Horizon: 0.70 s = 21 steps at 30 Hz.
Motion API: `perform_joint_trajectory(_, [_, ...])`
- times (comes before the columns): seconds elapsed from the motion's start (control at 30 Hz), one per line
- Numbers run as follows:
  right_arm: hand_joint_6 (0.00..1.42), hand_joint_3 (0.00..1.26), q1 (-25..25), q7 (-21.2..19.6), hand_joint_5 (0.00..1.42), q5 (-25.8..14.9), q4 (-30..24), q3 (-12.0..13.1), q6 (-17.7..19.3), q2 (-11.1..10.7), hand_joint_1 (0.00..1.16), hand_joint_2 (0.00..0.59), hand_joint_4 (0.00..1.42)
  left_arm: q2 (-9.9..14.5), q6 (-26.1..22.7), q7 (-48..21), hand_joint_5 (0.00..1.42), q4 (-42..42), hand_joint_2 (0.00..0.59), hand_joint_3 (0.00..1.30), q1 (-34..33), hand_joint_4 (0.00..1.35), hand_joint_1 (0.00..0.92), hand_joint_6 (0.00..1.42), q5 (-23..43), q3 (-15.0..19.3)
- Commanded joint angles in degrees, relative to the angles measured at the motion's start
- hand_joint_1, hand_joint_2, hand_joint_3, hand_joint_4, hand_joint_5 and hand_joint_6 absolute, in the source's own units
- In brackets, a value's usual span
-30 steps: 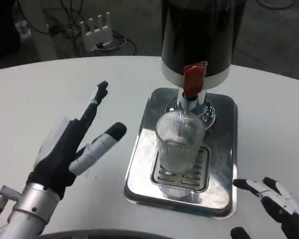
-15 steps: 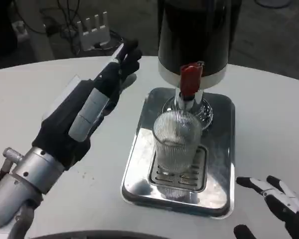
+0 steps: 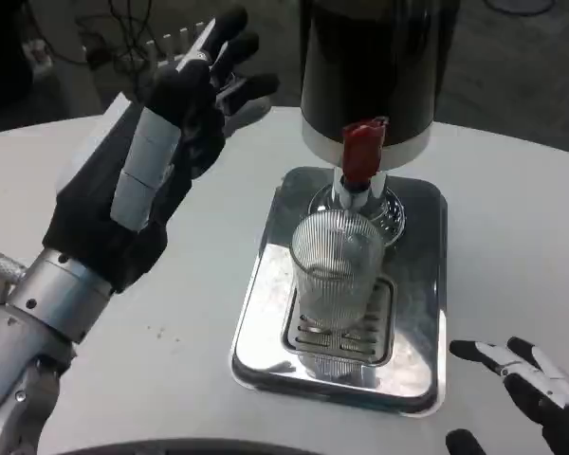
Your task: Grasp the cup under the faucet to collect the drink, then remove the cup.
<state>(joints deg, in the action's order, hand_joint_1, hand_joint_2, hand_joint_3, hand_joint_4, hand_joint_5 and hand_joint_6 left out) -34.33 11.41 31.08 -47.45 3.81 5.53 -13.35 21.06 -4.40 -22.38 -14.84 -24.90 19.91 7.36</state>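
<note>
Standing cup: the ribbed clear cup (image 3: 338,270) stood upright on the slotted grate of the steel drip tray (image 3: 419,374), straight below the red faucet lever (image 3: 363,150) of the dark dispenser (image 3: 375,66) — its long axis vertical, its mouth up.
Fill: I could not tell whether any drink was in it.
Left robot hand: the left robot hand (image 3: 166,142) was raised at the far left of the desk (image 3: 95,218), fingers spread and pointing away toward the far edge, holding nothing.
Right robot hand: the right robot hand (image 3: 531,393) lay low at the near right corner, fingers apart, empty, partly cut off by the picture's edge.
Direction to cup: from the left robot hand the cup lay to the right and nearer; from the right robot hand it lay to the left and farther.
Nearer hand: both were well apart from the cup — the right looked lower and closer to its level, the left higher and beside the dispenser.
Judged approach: a sideways wrap around the upright wall seemed to suit, coming in level so the tray rim and the faucet stay clear.
</note>
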Motion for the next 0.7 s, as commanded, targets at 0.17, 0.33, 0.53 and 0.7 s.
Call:
perform_joint_trajectory(0.17, [0.0, 0.17, -1.68, -0.9, 0.0, -0.26, -0.56, 0.4, 1.47, 0.15, 0.42, 0.469, 0.12, -1.39, -1.02, -1.8, 0.17, 1.41, 0.032, 0.05, -2.35, 0.0, 0.0, 0.15, -0.05, -2.53])
perform_joint_trajectory(0.33, [0.0, 0.17, -2.38, -1.06, 0.0, -0.5, -0.46, 0.7, 2.05, 0.2, 0.43, 0.473, 0.12, -1.73, -0.7, -2.95, 0.17, 3.61, 0.033, 0.05, -3.84, 0.0, 0.0, 0.15, -1.4, -4.74])
perform_joint_trajectory(0.53, [0.0, 0.17, -2.74, -1.11, 0.0, -0.63, -0.34, 0.73, 2.43, 0.2, 0.43, 0.475, 0.12, -2.11, 0.05, -2.47, 0.17, 4.52, 0.042, 0.06, -5.1, 0.01, 0.0, 0.16, -4.12, -6.02])
perform_joint_trajectory(0.7, [0.0, 0.17, -3.0, -1.2, 0.0, -0.55, -0.43, 0.72, 2.72, 0.44, 0.43, 0.475, 0.12, -3.06, 0.29, -2.86, 0.18, 5.53, 0.042, 0.06, -6.17, 0.01, 0.0, 0.16, -5.59, -7.36])
